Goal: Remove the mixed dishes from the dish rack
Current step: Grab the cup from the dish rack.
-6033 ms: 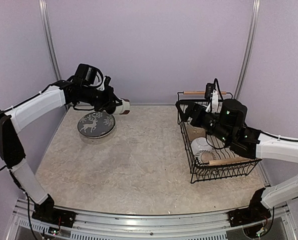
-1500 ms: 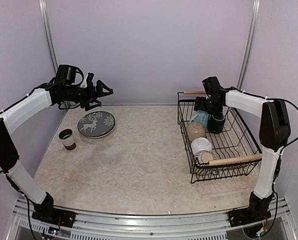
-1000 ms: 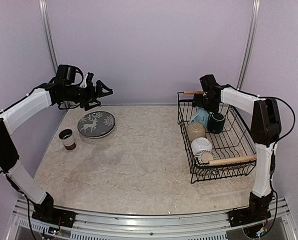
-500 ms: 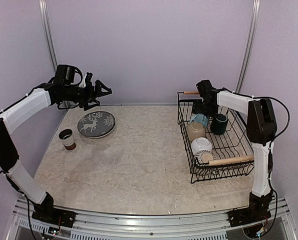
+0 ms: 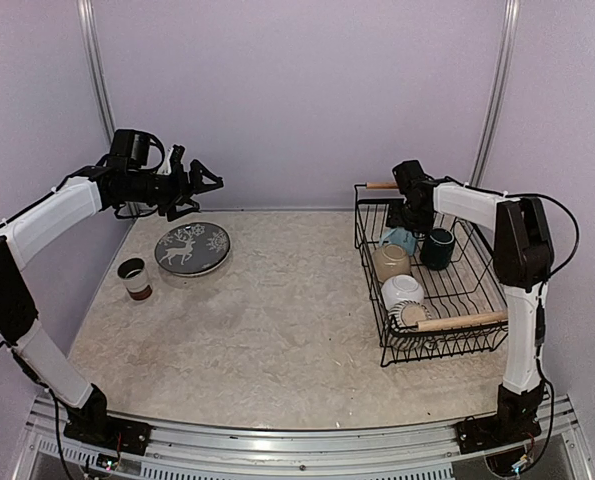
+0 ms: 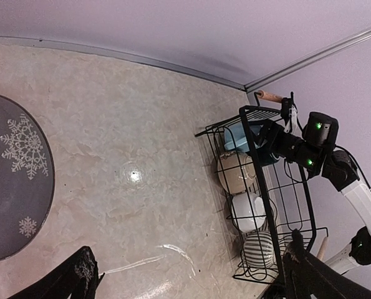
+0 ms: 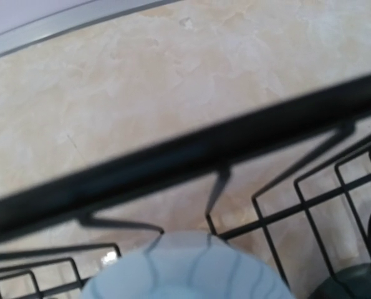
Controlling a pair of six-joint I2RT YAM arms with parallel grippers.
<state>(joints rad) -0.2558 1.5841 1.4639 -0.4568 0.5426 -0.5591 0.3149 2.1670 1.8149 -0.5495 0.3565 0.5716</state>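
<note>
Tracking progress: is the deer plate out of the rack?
Out: the deer plate lies on the table, left of the rack.

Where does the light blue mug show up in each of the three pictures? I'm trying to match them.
Top external: the light blue mug sits at the far end of the dish rack, on the right of the picture.
Left wrist: right of centre in the upper half, inside the rack.
Right wrist: bottom centre, close up and blurred.
Shared landmark: the dish rack's black wire rim.
</note>
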